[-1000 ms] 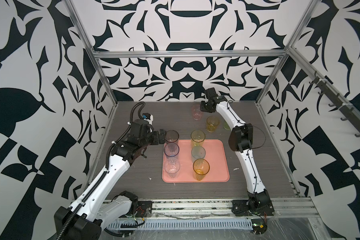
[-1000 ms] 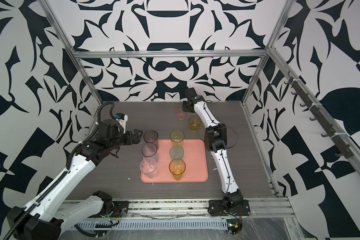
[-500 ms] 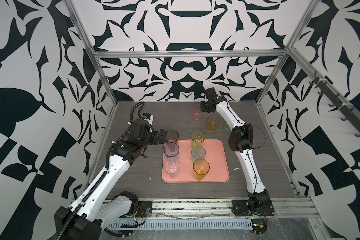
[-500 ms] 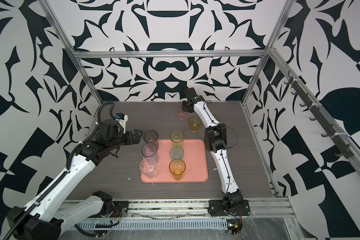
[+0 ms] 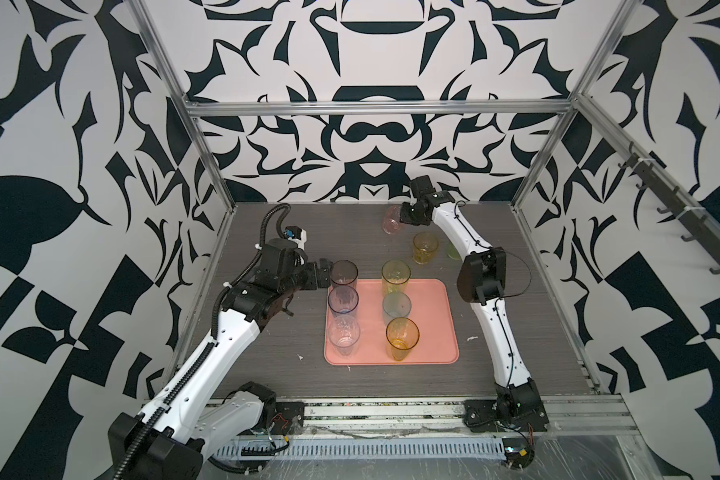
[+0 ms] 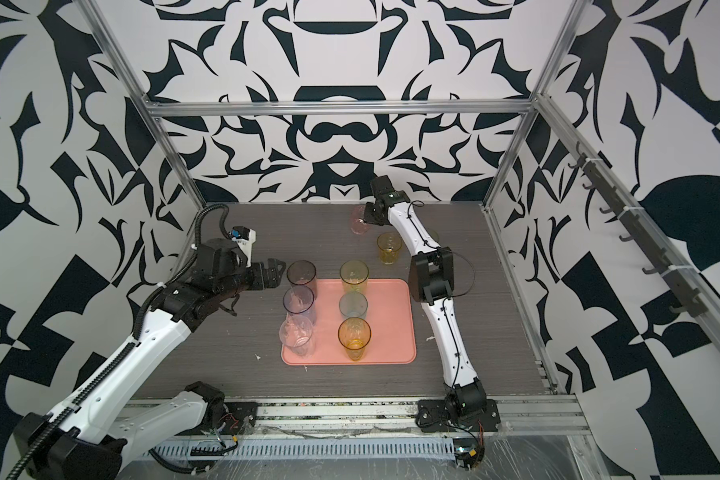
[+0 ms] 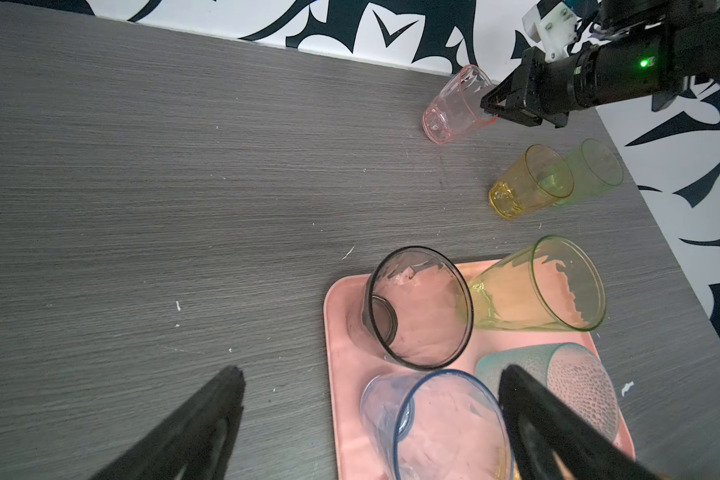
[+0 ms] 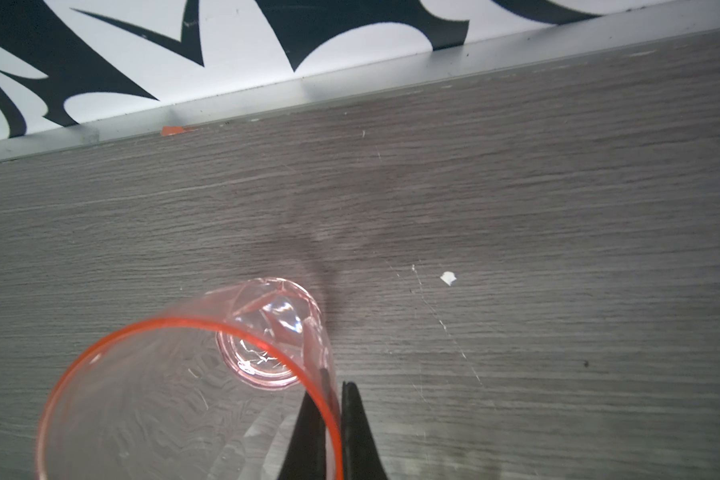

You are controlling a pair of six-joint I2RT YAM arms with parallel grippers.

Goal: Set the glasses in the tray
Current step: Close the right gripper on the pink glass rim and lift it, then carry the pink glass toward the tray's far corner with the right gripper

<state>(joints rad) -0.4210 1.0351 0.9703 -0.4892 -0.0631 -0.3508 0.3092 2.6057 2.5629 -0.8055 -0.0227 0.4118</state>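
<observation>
Pink glass [image 8: 267, 332] rim is pinched in the right pincer [image 8: 336, 386], one finger inside; left pincer [image 7: 373, 370] is spread, grey glass [image 7: 416, 307] just ahead on tray [image 7: 337, 332].

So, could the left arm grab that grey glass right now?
Probably yes: the left tool is open, above and a little short of the grey glass, with nothing between them.

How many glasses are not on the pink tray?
3: a pink glass, rim pinched by the right gripper, near the back wall; a yellow glass nearer the tray; a green glass beside that, partly behind the arm.
</observation>
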